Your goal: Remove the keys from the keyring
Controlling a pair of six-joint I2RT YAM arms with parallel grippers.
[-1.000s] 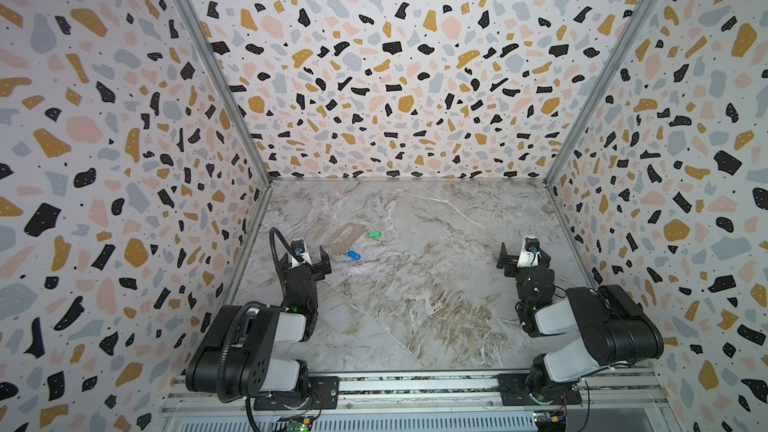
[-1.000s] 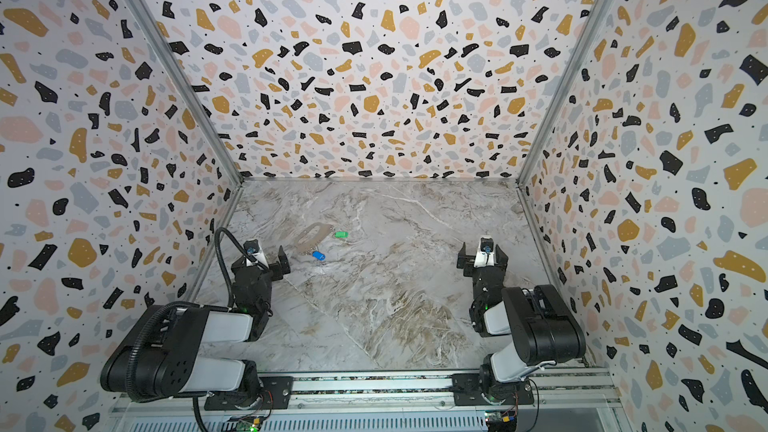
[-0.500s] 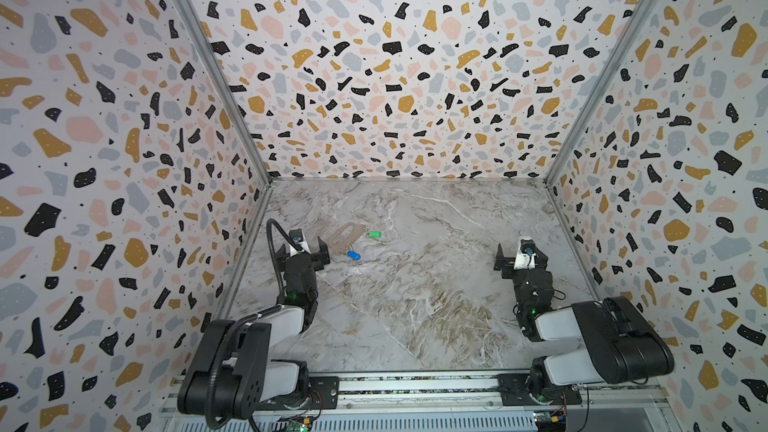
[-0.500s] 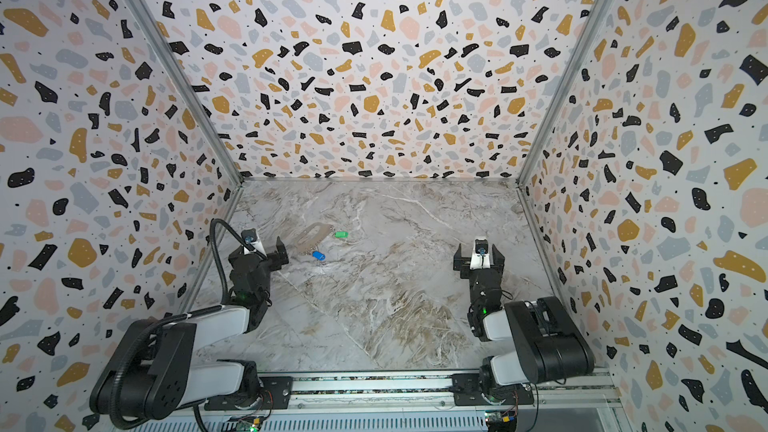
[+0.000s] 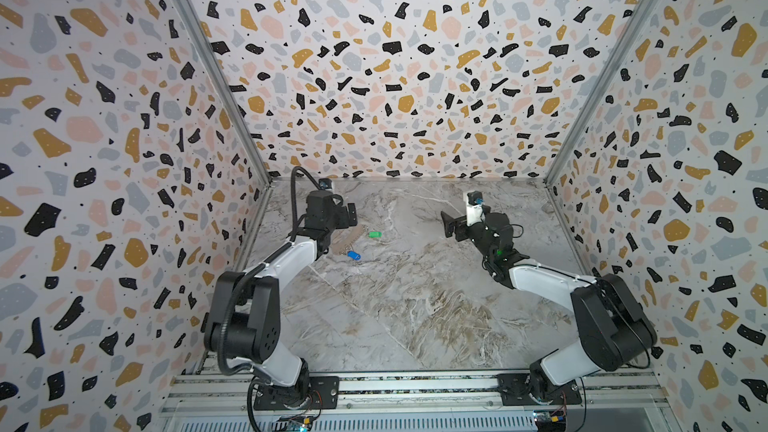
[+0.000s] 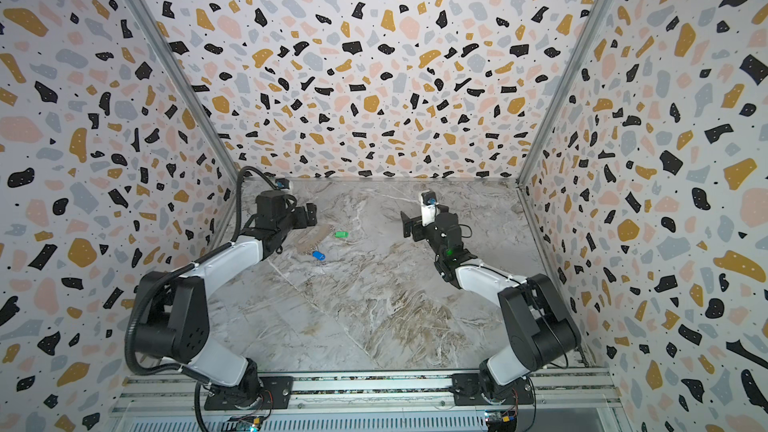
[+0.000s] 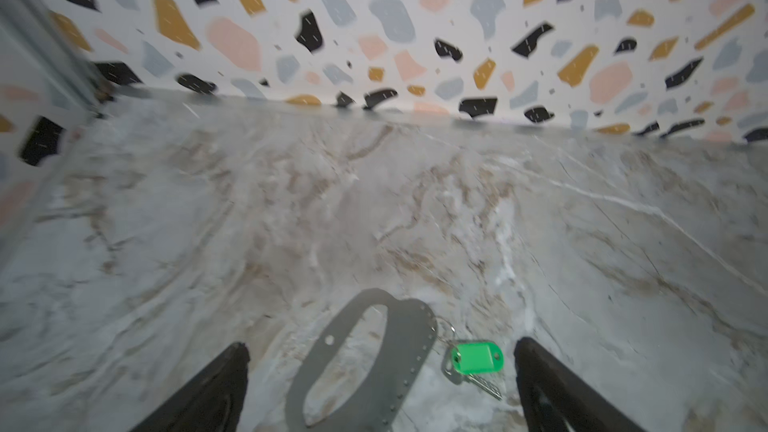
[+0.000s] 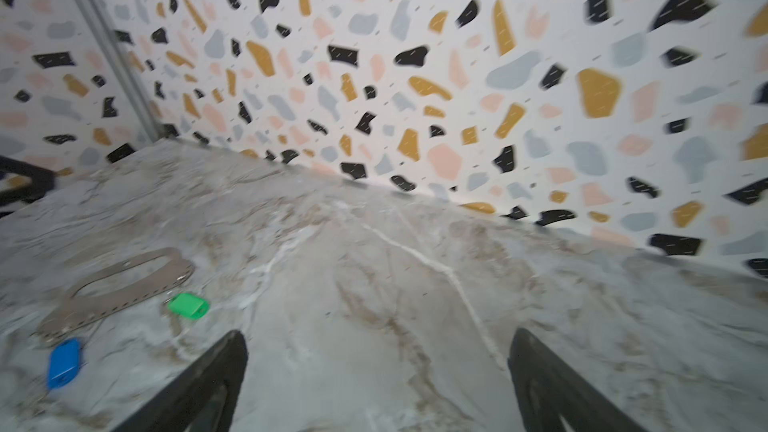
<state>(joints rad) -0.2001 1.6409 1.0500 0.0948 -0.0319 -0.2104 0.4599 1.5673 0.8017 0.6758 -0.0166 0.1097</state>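
Marble table (image 5: 415, 309), speckled walls on three sides.

- Keyring (image 5: 348, 239): flat grey-tan plate with an oblong hole, lying on the table left of centre, toward the back. Seen in both top views, also (image 6: 309, 240).
- Green key (image 5: 375, 234): on the table just beside the plate's far end. The left wrist view (image 7: 477, 356) shows small metal rings between it and the plate's (image 7: 411, 342) studded edge. Cannot tell if they are linked.
- Blue key (image 5: 353, 255): on the table at the plate's near end, close to the edge.
- Left gripper (image 5: 348, 216): jaws spread wide, holding nothing, poised over the keyring's far end. In its wrist view the plate and green key lie between the fingers (image 7: 226, 376).
- Right gripper (image 5: 449, 225): jaws spread wide, empty, well apart to the right of the keys and pointing toward the back wall.
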